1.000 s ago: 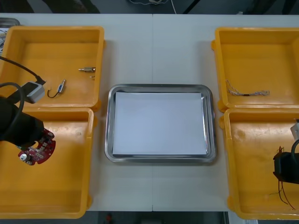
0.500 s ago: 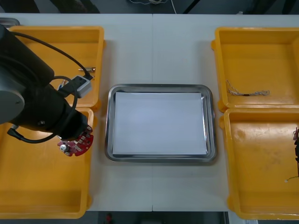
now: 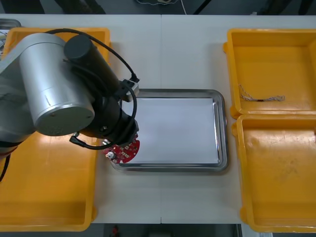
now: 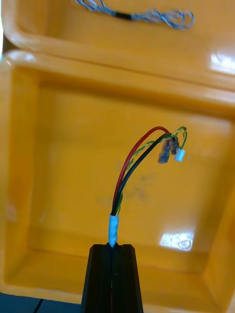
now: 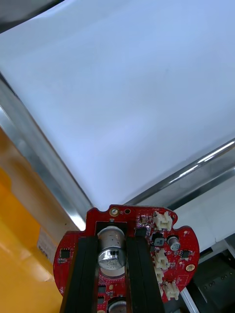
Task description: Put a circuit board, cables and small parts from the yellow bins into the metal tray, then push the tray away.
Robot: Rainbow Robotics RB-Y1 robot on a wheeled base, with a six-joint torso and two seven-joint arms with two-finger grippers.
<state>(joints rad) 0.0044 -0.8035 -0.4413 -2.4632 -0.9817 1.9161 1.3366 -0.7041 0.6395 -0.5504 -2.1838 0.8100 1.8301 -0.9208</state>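
Both clamped: left hand (image 5: 111, 244) on circuit board (image 5: 172, 244) over tray (image 3: 223, 128), right hand (image 4: 113, 249) on cable (image 4: 131, 168).

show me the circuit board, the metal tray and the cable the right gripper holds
circuit board (image 3: 123, 152): front view, red edge
metal tray (image 3: 223, 129): front view, right rim
red and yellow cable (image 4: 113, 226): right wrist view, white-taped end

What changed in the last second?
Left claw carried the red circuit board right, out of the near-left bin to the near-left corner of the metal tray. Right claw lifted the red and yellow cable off the floor of the near-right bin. Tray, twisted cable unmoved.
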